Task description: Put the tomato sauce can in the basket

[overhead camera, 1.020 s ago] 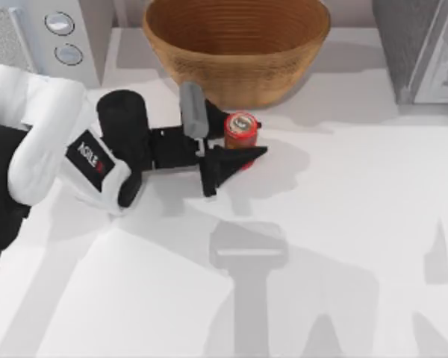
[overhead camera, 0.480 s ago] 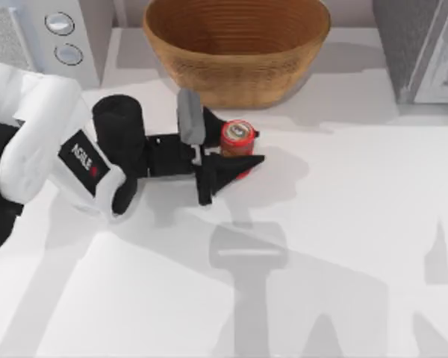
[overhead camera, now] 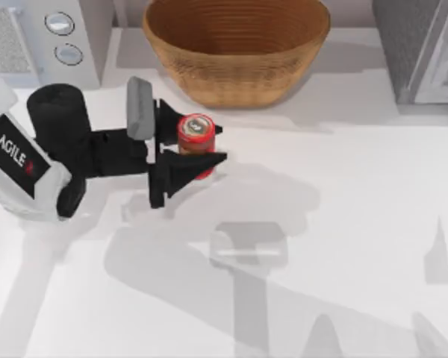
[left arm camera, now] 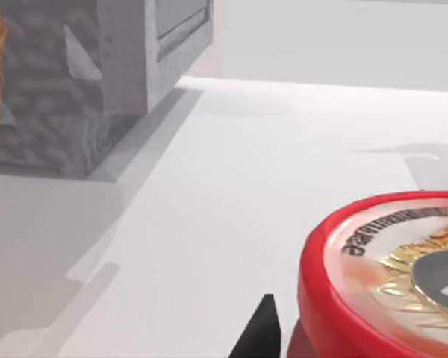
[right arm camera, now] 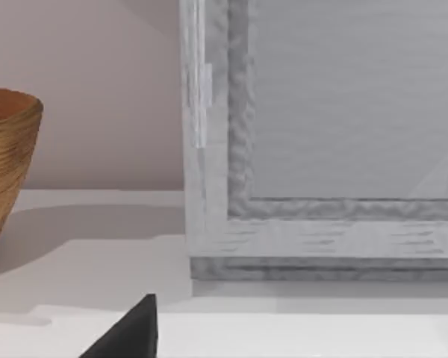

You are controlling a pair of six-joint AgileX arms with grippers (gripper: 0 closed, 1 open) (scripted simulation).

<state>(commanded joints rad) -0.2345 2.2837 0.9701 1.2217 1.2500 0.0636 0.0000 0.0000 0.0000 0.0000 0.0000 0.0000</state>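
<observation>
**Left gripper clamped on the can, in front of the basket**

From the top view I see my left gripper (overhead camera: 196, 143) reaching in from the table's left side, its two black fingers (overhead camera: 181, 170) closed on either side of the tomato sauce can (overhead camera: 196, 133). The can stands upright between them, round top facing the camera, red wall showing below the near finger. It sits just in front of the basket (overhead camera: 236, 46), left of the basket's centre, apart from its wall. I cannot tell whether the can rests on the white table (overhead camera: 343, 224) or hangs clear of it; its shadow falls to the right and lower down.

Left wrist view: the can's red rim and printed lid (left arm camera: 392, 276) close up, a black fingertip (left arm camera: 257, 335) beside it, a grey textured cabinet (left arm camera: 97, 82) beyond.

Right wrist view: one black fingertip (right arm camera: 131, 332), the grey cabinet (right arm camera: 321, 134) ahead, the basket's side (right arm camera: 4, 156) off to one edge. I cannot tell how the right gripper's jaws stand.

A white appliance with two round knobs (overhead camera: 63, 37) stands at the far left of the table.
</observation>
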